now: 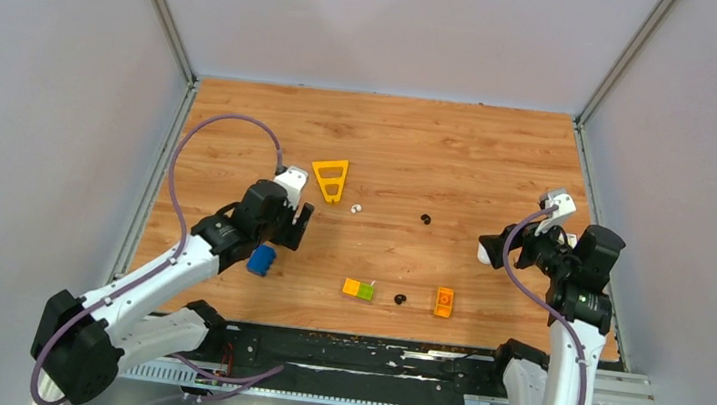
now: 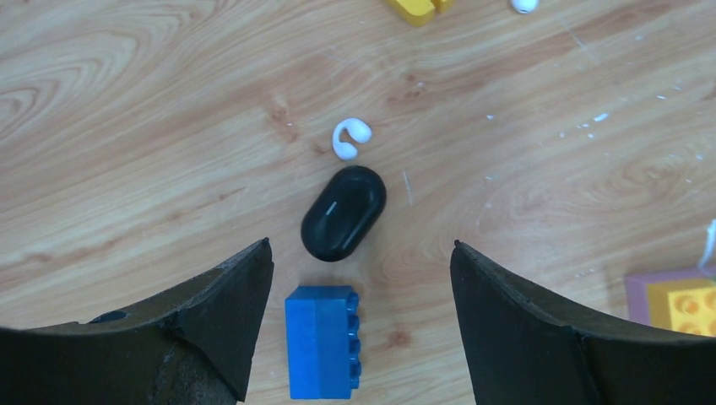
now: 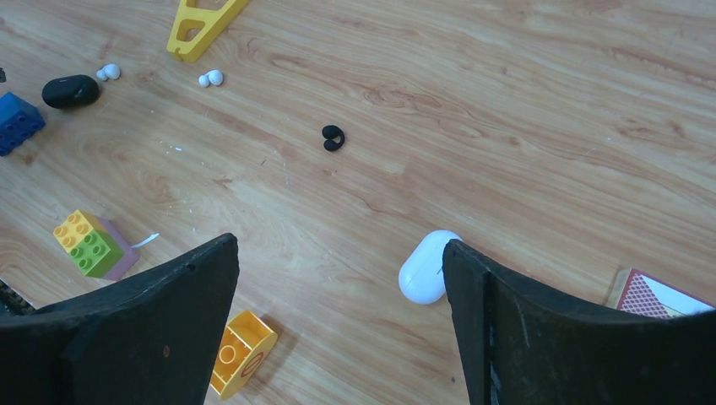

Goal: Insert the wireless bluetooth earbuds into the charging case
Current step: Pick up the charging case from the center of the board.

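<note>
The white charging case (image 3: 426,268) lies closed on the table, below my right gripper and partly hidden by its right finger (image 3: 507,329); it also shows in the top view (image 1: 483,254). My right gripper (image 3: 342,240) is open and empty. One black earbud (image 3: 333,137) lies ahead of it, and another black earbud (image 1: 400,298) lies near the bricks. A white earbud (image 2: 350,139) lies just beyond a black oval case (image 2: 344,213). My left gripper (image 2: 361,243) is open and empty over that black case. A second white earbud (image 3: 210,78) lies by the yellow triangle.
A blue brick (image 2: 322,340) lies on the table below my left gripper. A yellow triangle piece (image 1: 330,179), an orange-and-green brick (image 1: 358,289) and an orange brick (image 1: 444,301) lie mid-table. A red patterned card (image 3: 659,295) lies at the right. Grey walls enclose the table.
</note>
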`<state>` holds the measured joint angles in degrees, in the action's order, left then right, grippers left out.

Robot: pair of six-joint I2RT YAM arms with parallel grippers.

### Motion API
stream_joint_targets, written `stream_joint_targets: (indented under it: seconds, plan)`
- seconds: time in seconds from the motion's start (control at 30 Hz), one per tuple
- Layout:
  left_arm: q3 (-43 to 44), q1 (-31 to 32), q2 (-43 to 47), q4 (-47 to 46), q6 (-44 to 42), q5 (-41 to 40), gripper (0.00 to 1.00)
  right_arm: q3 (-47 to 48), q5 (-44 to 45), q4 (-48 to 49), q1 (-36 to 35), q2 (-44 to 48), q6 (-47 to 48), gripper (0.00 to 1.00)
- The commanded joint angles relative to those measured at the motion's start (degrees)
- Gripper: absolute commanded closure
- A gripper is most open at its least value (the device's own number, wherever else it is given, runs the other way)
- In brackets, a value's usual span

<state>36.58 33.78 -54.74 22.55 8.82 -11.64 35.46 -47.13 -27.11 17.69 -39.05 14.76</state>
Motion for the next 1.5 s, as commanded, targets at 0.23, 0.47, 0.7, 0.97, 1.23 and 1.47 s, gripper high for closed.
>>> stream_joint_targets:
  seconds: [0.23, 0.47, 0.7, 0.97, 1.23, 1.47]
  plan:
    - [4.37, 0.19, -11.76, 0.14, -3.59, -3.04, 0.17, 0.57, -1.42, 0.66, -0.22, -0.15, 2.23, 0.10]
    - [12.86, 0.23, -23.50, 5.97, -4.81, -7.12, 0.18, 0.65, -1.40, 0.58, -0.19, -1.23, 2.44, 0.10]
    - [12.23, -0.27, -28.84, 3.31, -3.74, -3.95, 0.17, 0.58, -1.21, 0.48, -0.12, -1.24, 2.59, 0.10]
    - [9.65, -0.75, -21.80, -3.83, -3.50, 11.68, 0.15, 1.10, -0.56, -0.06, -0.18, -1.82, 2.88, 0.10]
    - [1.79, -0.33, -1.37, -23.04, 3.36, 36.07, 0.16, 9.31, 14.91, -6.35, -0.13, -14.26, 6.14, 0.30]
    - [-1.19, 0.06, 0.00, -25.90, 2.12, 34.39, 0.18, 15.33, 15.63, -11.94, -1.73, -29.57, 9.39, 0.45]
